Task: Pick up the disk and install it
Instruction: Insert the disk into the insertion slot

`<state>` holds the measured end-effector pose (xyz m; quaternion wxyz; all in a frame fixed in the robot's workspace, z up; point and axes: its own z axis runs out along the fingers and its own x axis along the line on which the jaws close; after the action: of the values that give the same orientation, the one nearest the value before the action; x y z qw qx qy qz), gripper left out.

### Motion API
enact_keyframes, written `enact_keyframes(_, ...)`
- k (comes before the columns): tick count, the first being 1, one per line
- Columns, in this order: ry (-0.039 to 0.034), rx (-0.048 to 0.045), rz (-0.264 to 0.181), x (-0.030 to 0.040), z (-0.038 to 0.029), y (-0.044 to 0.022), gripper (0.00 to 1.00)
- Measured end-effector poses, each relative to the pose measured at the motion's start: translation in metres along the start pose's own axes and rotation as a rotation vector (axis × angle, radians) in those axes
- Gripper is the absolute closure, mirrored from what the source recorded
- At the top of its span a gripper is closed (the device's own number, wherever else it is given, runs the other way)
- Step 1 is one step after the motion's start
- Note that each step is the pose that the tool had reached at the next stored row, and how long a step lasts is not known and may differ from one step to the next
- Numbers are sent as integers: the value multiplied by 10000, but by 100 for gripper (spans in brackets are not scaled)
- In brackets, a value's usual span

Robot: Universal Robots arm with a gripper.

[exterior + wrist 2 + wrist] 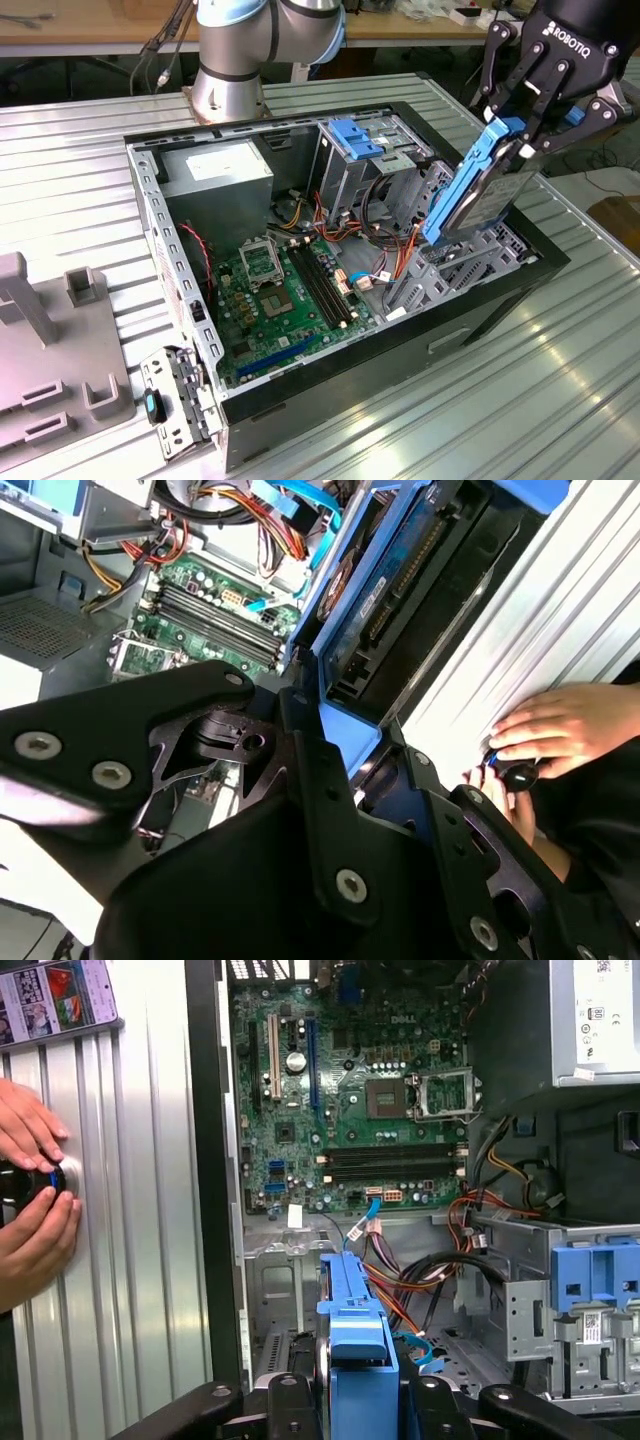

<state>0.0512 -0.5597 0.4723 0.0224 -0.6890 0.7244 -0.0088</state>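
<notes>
Above the bay (462,265), my gripper (522,135) clamps the tilted disk (478,195). I judge this mid-install; seating calls for squaring it to the bay.

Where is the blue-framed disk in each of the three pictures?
Exterior view: the disk, tilted in the pincer, at the exterior view's upper right.
Second wrist view: the disk reaches out from the pincer, beside the circuit board.
First wrist view: the disk, edge-on, just past the pincer.
Shared landmark: the green circuit board.
</notes>
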Motion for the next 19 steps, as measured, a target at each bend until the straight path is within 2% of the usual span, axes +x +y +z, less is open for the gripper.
enact_keyframes(3, 0, 0, -7, 29, 25, -9, 63)
enact_keyframes(11, 0, 0, -10, 54, 92, -49, 63)
enact_keyframes(19, 1, 0, -11, 78, 156, -49, 63)
